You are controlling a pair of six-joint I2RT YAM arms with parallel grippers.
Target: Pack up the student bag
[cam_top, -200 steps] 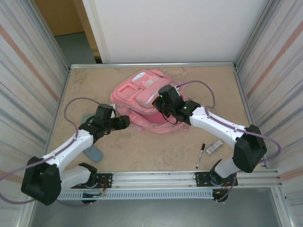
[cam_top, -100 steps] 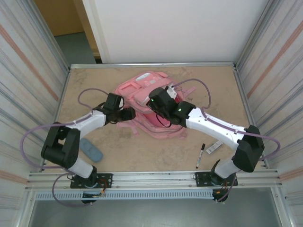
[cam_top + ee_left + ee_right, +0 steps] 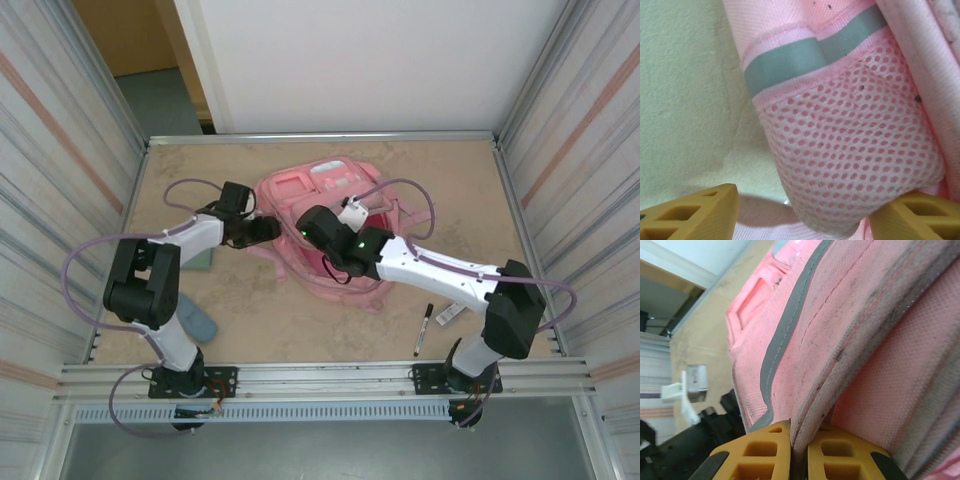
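The student bag, pink with grey trim, lies in the middle of the table, one edge lifted. My right gripper is shut on a pink piped edge of the bag, which runs up from between the yellow fingers. In the top view that wrist sits over the bag's near left part. My left gripper is at the bag's left side. It stands open, with the bag's mesh side pocket bulging between the spread fingertips.
A black marker and a white barcode strip lie near the right arm's base. A blue-grey object rests by the left base and a pale green flat thing under the left forearm. Striped curtains flank the table.
My right gripper has pulled the bag's edge a little toward the near side and the bag has turned and shifted. My left arm moved a little along the bag's left side.
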